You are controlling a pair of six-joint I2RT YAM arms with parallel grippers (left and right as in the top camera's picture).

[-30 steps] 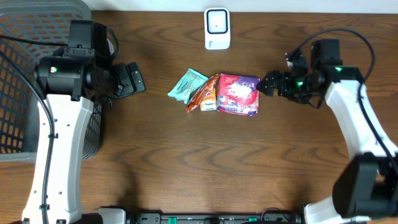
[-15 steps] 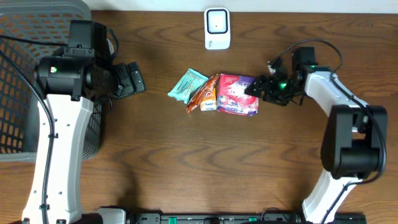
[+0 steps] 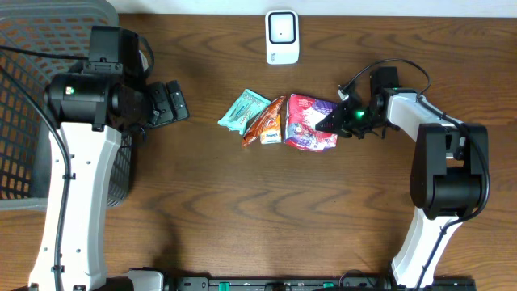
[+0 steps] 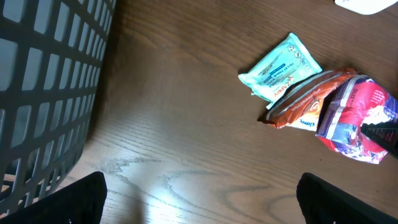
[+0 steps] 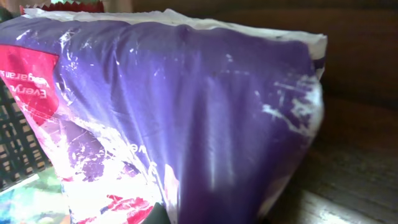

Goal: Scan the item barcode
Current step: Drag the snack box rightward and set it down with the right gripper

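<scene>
purple-and-red snack bag [image 3: 307,121] lies on the surface [image 3: 242,210] just in front of the white scanner [image 3: 282,36]. right gripper [image 3: 331,123] is clamped on its right edge; left gripper [image 3: 174,101] gapes wide, far left of the scanner. the film looks light, soft and slippery, so that edge seems the best hold.

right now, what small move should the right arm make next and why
Probably lift the packet slightly off the table: the right tool is shut on its right edge, it lies flat beside the orange wrapper, and the scanner sits apart near the far edge.
</scene>
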